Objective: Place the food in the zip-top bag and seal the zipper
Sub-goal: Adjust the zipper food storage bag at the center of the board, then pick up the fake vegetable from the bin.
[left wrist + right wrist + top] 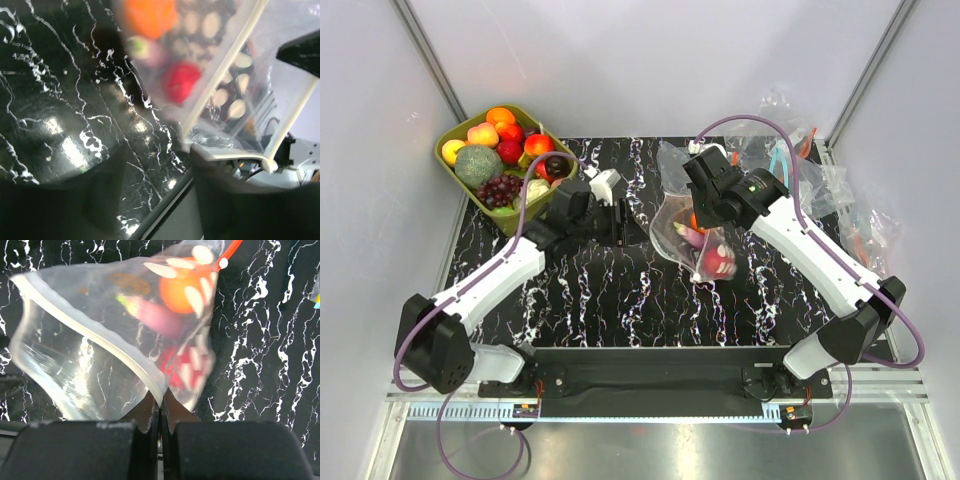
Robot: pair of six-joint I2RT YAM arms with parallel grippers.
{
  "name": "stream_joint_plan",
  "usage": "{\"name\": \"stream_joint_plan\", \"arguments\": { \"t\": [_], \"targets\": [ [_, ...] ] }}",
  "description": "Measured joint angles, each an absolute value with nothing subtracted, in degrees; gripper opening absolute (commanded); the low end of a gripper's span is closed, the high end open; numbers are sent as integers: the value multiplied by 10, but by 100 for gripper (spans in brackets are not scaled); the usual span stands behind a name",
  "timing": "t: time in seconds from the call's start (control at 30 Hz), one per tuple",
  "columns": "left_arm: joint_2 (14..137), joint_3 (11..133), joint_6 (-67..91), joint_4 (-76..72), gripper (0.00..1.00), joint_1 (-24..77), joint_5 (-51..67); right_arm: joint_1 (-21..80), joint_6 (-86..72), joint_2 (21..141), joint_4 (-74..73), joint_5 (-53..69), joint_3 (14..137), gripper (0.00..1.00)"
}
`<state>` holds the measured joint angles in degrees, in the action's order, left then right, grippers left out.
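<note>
— Broadly, what is shown, largest first?

— A black, white-veined marble-pattern table [620, 300]. Well to the left of both sets of jaws stands an olive-green plastic tub [458, 178] of spare toy produce. Right gripper [160, 416]: jaws pressed together, pinching the narrow press-seal zipper [90, 337] of the clear, white-dotted zip-top bag [75, 375], which lies just ahead of those jaws. Whether its base rests on the table cannot be told. Left gripper [623, 224]: jaws spread, the strip's far end beyond their tips, apparently unclamped.

— And the food?

— Inside the bag, beyond the right jaws: a glossy orange round piece [175, 290], a purple piece [155, 317] and a red piece [182, 370].

— What could go wrong?

— By judgement only: the mouth appears to gape beside the right jaws, so the seal looks unfinished. With one pinch bearing the load, the thin film may slip free, or the bag may tilt and spill a piece through the opening. Should the left jaws close off the strip, the tracks would mismatch, leaving the zipper partly open.
</note>
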<state>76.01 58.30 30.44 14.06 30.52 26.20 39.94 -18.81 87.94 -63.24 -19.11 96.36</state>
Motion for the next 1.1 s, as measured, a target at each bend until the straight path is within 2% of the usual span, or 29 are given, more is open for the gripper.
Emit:
{"name": "stream_joint_plan", "arguments": {
  "t": [0.03, 0.07, 0.1, 0.17, 0.37, 0.53, 0.73, 1.1],
  "targets": [
    [758, 581, 302, 142, 72, 305, 257, 399, -188, 879, -632, -193, 964, 0],
    [756, 580, 300, 145, 85, 305, 253, 399, -188, 879, -632, -194, 964, 0],
    [752, 579, 293, 146, 91, 305, 247, 399, -188, 880, -632, -194, 964, 0],
    [740, 578, 281, 147, 99, 305, 227, 399, -189, 881, -628, -194, 964, 0],
    [685, 582, 242, 161, 99, 284, 130, 399, -189, 890, -606, -194, 944, 0],
    [716, 661, 212, 204, 99, 204, 40, 399, -188, 892, -593, -187, 937, 0],
    [824, 815, 175, 243, 99, 107, -23, 399, -182, 892, -582, -183, 936, 0],
    [1092, 1110, 105, 337, 99, 47, -96, 399, -175, 892, -583, -173, 936, 0]
  ]
}}
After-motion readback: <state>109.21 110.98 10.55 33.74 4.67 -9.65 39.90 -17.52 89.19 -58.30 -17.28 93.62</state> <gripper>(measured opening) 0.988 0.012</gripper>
